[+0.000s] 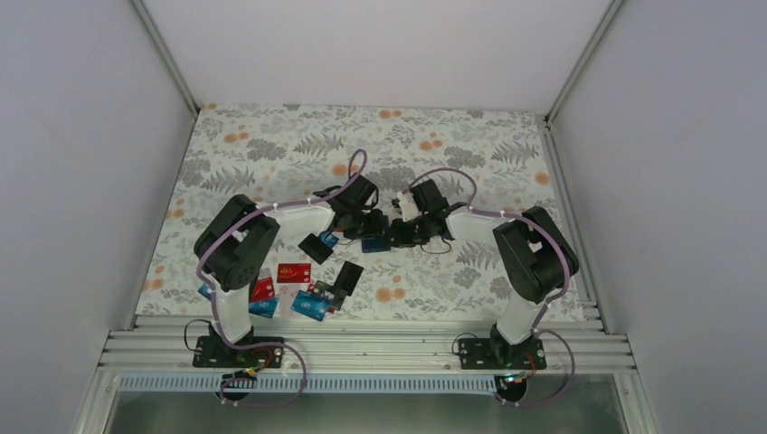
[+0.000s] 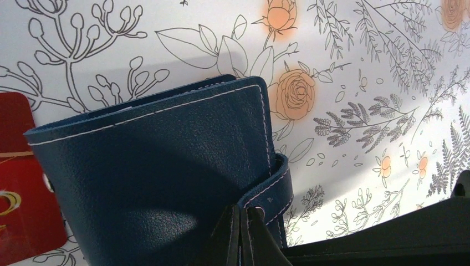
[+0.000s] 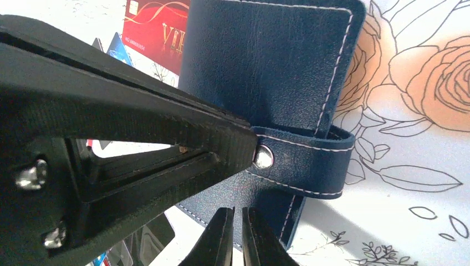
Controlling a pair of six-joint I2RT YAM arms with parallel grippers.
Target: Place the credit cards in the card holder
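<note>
left claw [image 2: 240, 224] pressed together at snap tab [image 2: 270, 191] | right claw [image 3: 238, 230] pressed together by card holder [image 3: 266, 61]

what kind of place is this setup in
Likely a robot lab test cell: plain white panel walls in silver aluminium framing, two bolted-down black-and-white robot arms, thin plastic credit cards on a floral-printed tablecloth.

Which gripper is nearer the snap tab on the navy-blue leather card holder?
Left. The left gripper, jaws shut, touches the snap tab; the right gripper hovers nearby, not touching.
</note>
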